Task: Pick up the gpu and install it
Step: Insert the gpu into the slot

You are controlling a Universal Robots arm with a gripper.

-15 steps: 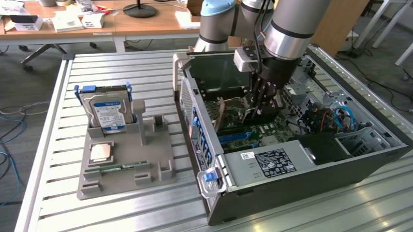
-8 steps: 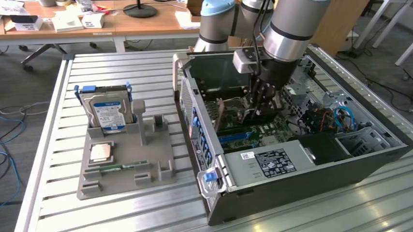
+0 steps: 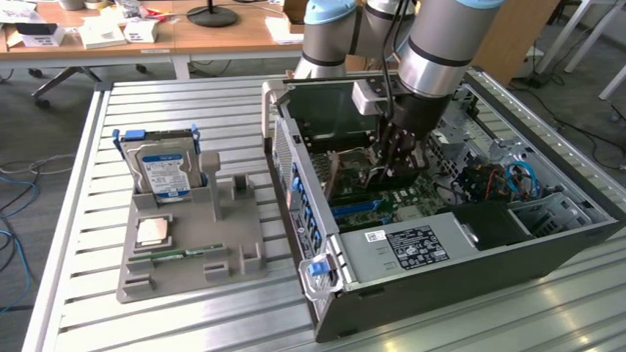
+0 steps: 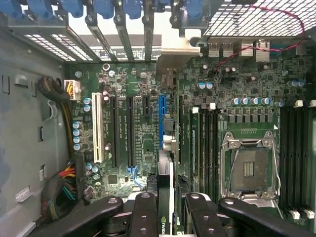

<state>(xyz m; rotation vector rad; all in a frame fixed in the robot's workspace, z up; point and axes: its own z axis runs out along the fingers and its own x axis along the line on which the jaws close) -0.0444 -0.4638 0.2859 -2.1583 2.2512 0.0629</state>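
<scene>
My gripper (image 3: pixel 395 167) reaches down into the open computer case (image 3: pixel 547 242), over the green motherboard (image 3: pixel 391 199). In the wrist view the gripper (image 4: pixel 168 210) is shut on the gpu (image 4: pixel 165 180), a thin black card seen edge-on between the black fingers (image 4: pixel 143 212). Its silver bracket (image 4: pixel 175 54) points toward the rear slot openings of the case. The card hangs in line with the blue expansion slot (image 4: pixel 161 116). Whether its edge touches the slot I cannot tell.
To the exterior view's left of the case stands a grey holder (image 3: pixel 245 253) with a silver hard drive (image 3: pixel 161 172), a chip (image 3: pixel 152 231) and a green memory stick (image 3: pixel 181 253). White and black slots (image 4: pixel 98 133), memory slots (image 4: pixel 207 143) and the processor socket (image 4: pixel 249 168) flank the card.
</scene>
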